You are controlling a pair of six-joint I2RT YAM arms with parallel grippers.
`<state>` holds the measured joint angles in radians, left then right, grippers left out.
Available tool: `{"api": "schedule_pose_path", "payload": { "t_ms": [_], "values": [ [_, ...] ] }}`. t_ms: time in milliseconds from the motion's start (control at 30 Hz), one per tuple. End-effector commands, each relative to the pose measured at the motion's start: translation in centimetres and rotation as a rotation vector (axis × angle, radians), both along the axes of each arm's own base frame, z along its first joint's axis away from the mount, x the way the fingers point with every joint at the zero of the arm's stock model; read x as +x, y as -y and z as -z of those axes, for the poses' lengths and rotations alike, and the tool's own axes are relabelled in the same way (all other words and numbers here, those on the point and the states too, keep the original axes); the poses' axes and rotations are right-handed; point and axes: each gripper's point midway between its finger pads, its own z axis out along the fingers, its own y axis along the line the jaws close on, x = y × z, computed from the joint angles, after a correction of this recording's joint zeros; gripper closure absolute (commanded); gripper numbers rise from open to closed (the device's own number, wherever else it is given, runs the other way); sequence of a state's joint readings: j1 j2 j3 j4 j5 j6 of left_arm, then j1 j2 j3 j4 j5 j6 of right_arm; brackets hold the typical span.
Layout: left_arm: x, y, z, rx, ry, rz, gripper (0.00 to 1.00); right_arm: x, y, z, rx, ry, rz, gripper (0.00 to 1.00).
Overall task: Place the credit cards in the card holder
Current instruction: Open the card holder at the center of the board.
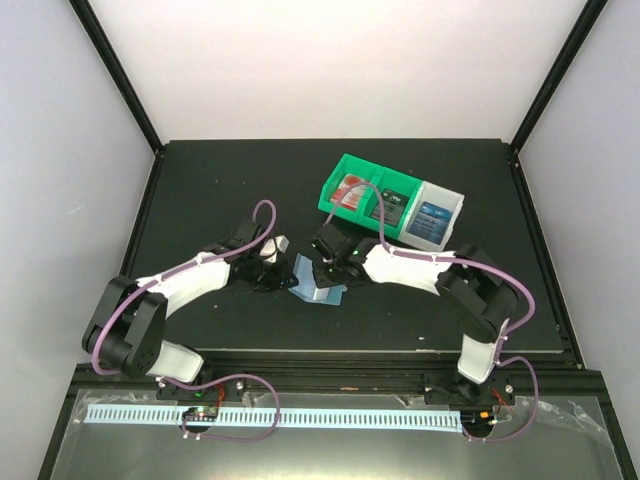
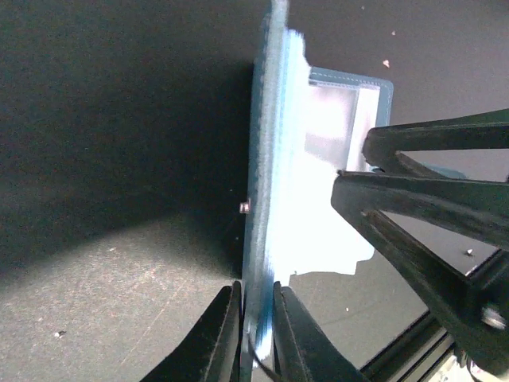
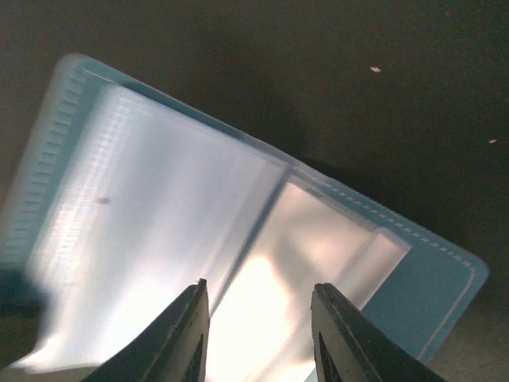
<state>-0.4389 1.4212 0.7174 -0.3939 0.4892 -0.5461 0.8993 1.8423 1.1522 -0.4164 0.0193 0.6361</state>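
Left gripper (image 2: pixel 256 338), nearest the lens, was clamped on the lower edge of the holder (image 2: pixel 266 143), whose cover stood on edge with its long axis running straight away from the fingers. Clear pockets (image 2: pixel 334 127) fanned out to the right of that cover. The right gripper (image 2: pixel 374 171) hung just beside them.

From the right wrist, the right gripper (image 3: pixel 258 334) had its fingers apart with nothing seen between them, poised over the pockets (image 3: pixel 238 239). The pocket mouths lay ahead of the fingertips, slanting down to the right.

From above, the holder (image 1: pixel 318 285) sat on the table between the two grippers. No card was in either gripper. The cards (image 1: pixel 350 192) lay in the green bin (image 1: pixel 330 188) and the white bin (image 1: pixel 447 194), well apart from the holder and beyond the right gripper.

Judgement: the right arm was the nearer to the cards, so the fetching fell to it while the left steadied the holder. A card would need its long axis aligned with a pocket mouth.
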Motion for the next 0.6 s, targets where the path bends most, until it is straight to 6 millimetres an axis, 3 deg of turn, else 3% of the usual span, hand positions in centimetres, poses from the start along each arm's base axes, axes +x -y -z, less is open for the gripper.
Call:
{"api": "schedule_pose_path", "payload": {
  "t_ms": [0, 233, 567],
  "values": [
    [0.2, 1.3, -1.7, -0.071, 0.035, 0.054, 0.91, 0.3, -1.3, -3.7, 0.161, 0.030, -0.011, 0.61],
    [0.0, 1.7, -2.2, -0.100, 0.038, 0.069, 0.99, -0.6, -3.1, -5.0, 0.300, -0.028, -0.061, 0.51],
    [-0.3, 1.7, -2.1, -0.108, 0.031, 0.067, 0.98, -0.6, -4.1, -1.1, 0.240, -0.120, -0.070, 0.51]
  ]
}}
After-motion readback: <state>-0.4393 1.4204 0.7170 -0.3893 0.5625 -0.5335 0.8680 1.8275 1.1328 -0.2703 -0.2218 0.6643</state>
